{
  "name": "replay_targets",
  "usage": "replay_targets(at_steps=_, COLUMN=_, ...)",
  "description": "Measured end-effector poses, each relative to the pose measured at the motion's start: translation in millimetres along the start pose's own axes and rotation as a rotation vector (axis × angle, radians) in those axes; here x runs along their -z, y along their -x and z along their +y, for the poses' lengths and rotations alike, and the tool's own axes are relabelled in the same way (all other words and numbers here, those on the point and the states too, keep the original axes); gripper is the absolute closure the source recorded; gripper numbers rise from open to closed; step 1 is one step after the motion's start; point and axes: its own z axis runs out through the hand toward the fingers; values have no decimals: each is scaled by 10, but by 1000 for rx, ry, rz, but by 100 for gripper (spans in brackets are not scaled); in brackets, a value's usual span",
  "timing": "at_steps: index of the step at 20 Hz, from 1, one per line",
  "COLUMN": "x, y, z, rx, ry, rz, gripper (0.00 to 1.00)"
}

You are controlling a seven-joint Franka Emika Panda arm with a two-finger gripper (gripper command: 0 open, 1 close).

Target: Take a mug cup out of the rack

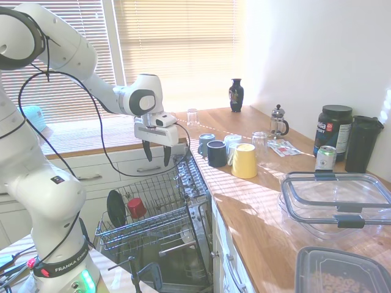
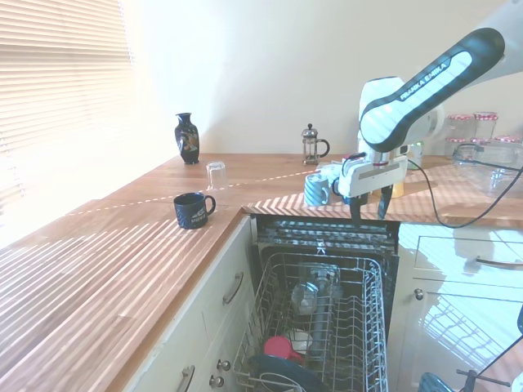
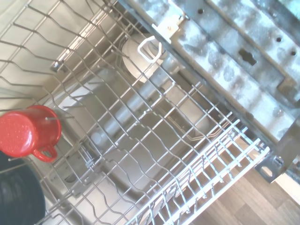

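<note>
Below, red mug cup in rack, jaws parted well above

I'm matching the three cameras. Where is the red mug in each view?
First exterior: red mug, lower left, in the rack beside a dark plate.
Second exterior: bottom centre, the plate at the edge.
Wrist: far left.
Shared landmark: that plate.
</note>
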Motion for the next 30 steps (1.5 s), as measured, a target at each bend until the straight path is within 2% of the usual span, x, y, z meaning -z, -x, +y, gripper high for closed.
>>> replay_targets(at_steps=5, x=52, y=9, z=-89, rx=19, ry=-4, rz=12, gripper=0)
replay_targets(at_steps=8, x=69, y=139, z=-333, rx=85, ry=-4, rz=31, gripper=0)
replay_targets(at_steps=10, x=-46, y=269, z=-513, rx=142, ry=1, rz=36, gripper=0)
replay_targets(at_steps=16, x=-710, y=674, z=-1034, rx=338, ry=53, rz=45, gripper=0)
replay_targets(at_steps=21, x=-1220, y=1085, z=-1506, rx=463, ry=100, rz=67, gripper=0)
replay_targets(at_steps=25, x=-1788, y=1307, z=-1741, rx=522, ry=137, rz=62, gripper=0)
replay_targets(at_steps=30, x=-2426, y=1517, z=-1845, rx=564, ry=166, rz=58, gripper=0)
